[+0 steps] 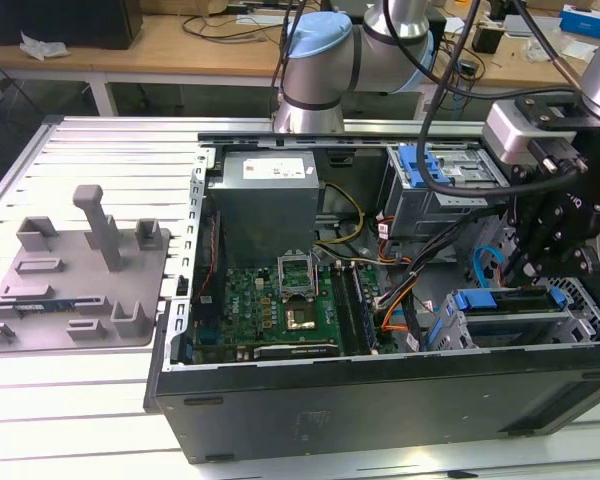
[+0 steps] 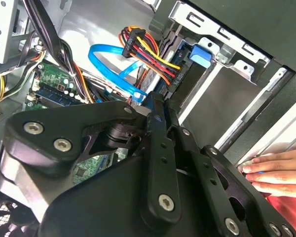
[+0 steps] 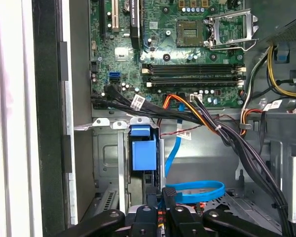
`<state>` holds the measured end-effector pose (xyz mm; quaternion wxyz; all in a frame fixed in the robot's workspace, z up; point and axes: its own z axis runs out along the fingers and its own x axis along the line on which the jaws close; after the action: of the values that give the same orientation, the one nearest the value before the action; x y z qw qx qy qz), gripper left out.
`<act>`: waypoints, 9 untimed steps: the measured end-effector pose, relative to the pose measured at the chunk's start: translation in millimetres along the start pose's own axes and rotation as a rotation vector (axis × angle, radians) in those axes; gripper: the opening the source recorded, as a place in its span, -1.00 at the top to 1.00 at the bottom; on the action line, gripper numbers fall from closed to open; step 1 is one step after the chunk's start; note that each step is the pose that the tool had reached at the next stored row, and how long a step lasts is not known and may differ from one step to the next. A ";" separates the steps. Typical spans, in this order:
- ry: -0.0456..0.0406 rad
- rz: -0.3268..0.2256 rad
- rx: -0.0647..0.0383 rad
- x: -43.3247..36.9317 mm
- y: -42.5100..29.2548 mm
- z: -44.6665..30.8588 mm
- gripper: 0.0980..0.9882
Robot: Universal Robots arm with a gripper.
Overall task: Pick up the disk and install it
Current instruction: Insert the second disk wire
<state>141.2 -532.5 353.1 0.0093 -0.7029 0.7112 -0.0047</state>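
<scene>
The disk (image 1: 505, 305) lies in the drive cage at the near corner of the open computer case, on the exterior view's right. Blue bracket ends show at both of its sides. In the first wrist view I see the disk (image 3: 143, 153) edge-on in its slot, with its blue bracket tab facing me. The same tab is the blue part of the disk (image 2: 200, 54) in the second wrist view. My gripper (image 1: 533, 268) hangs just above the disk. Its black fingers are nearly shut in both wrist views (image 3: 168, 198) (image 2: 160, 106), tips at the disk's end. Contact cannot be told.
A blue data cable (image 3: 195, 190) loops beside the fingertips, and a thick wire bundle (image 3: 207, 123) crosses the case. The motherboard (image 1: 280, 310) and grey power-supply box (image 1: 265, 200) fill the case's other side. A person's hand (image 2: 271, 170) rests on the white table beside the case. A grey fixture (image 1: 80, 275) lies outside.
</scene>
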 end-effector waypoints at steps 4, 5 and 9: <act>0.0000 0.000 0.000 0.4 -0.3 0.4 0.86; 0.0002 0.000 0.000 0.4 -0.4 0.6 0.86; 0.0000 0.000 0.000 0.4 -2.7 1.2 0.86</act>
<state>143.9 -532.9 351.9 0.0092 -0.7029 0.7112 -0.0047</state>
